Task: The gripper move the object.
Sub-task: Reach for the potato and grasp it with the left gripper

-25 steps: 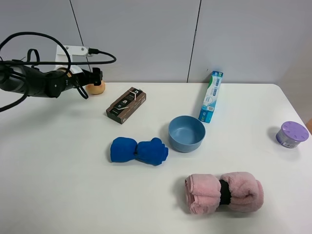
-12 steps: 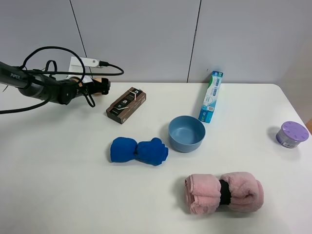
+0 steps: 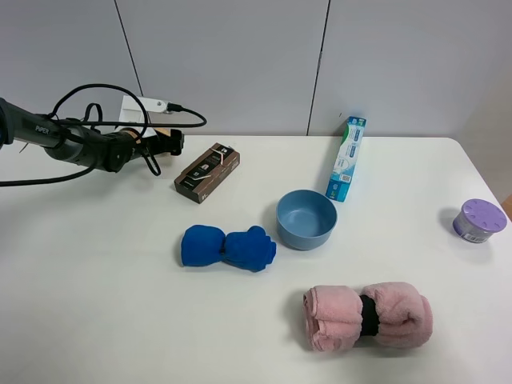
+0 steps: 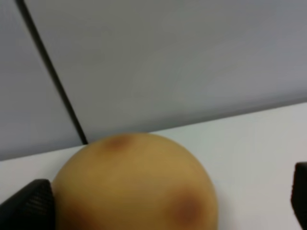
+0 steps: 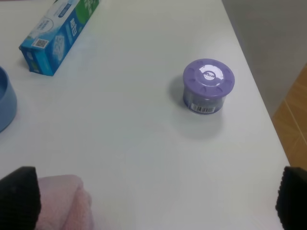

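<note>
The left gripper (image 3: 170, 142), a black arm end with dark fingers, a white box-shaped mount on top and looping black cables, reached low over the far left corner of the white table (image 3: 96, 296), close to the grey wall panels. The small round orange-tan fruit with reddish blotches (image 4: 134, 187) sat between its jaws. In the left wrist view one dark finger (image 4: 29, 206) lay against the fruit's side, while the other finger (image 4: 301, 191) stood clear of it with bare table between, so the jaws were wide apart and had not closed on the fruit. From the high camera the fruit was almost hidden behind the gripper, and whether it rested on the table could not be told. Just beside the gripper, toward the middle of the table, lay a dark brown rectangular box (image 3: 206, 172). Nearer the front were a crumpled blue cloth (image 3: 228, 246) and, beside it, a round blue bowl (image 3: 306, 237). A long blue and green carton (image 3: 346, 158) lay behind the bowl, and a rolled pink towel with a black band (image 3: 366, 314) lay at the front. A purple round lidded container (image 5: 208, 86) stood alone near the right edge. The right gripper (image 5: 153, 199) hung above that side of the table, its two black fingertips showing only at the corners of the right wrist view, spread wide and holding nothing.
</note>
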Controlling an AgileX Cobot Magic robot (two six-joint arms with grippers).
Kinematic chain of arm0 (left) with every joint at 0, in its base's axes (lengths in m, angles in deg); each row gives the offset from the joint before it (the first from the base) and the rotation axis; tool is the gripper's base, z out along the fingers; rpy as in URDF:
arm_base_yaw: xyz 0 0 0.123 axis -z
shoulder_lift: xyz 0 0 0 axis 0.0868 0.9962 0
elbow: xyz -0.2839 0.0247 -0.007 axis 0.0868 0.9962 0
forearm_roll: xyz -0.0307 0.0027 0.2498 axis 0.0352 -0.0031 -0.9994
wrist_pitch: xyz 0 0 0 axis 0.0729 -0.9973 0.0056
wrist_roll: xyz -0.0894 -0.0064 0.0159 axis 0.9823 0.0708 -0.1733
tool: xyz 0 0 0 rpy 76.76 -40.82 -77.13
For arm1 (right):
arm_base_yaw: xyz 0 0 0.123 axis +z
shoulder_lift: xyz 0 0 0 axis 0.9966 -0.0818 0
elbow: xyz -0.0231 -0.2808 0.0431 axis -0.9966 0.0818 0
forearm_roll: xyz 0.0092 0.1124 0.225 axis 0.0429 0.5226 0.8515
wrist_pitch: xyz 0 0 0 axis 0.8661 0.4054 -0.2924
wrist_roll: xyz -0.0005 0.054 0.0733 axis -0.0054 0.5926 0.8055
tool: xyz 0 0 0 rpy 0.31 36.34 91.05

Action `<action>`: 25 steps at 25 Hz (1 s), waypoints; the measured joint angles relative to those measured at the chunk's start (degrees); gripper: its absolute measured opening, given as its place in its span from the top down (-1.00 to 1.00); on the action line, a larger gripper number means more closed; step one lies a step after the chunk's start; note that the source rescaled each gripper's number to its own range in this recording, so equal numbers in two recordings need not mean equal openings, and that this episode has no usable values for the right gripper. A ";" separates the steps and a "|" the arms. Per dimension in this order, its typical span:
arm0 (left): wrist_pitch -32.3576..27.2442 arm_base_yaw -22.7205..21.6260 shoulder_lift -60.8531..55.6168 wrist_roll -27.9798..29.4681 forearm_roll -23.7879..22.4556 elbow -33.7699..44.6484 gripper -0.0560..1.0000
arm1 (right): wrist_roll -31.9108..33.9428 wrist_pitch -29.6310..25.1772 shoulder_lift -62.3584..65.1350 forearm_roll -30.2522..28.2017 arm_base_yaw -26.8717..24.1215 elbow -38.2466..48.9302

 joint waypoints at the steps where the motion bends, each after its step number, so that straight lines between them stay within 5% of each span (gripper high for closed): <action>1: 0.00 -0.27 0.29 0.00 -0.13 -0.15 -1.00 | 0.00 0.00 0.00 0.00 0.00 0.00; 25: 0.55 -2.44 4.40 1.51 -4.01 -4.57 -0.90 | 0.00 0.00 0.00 -0.05 0.00 0.00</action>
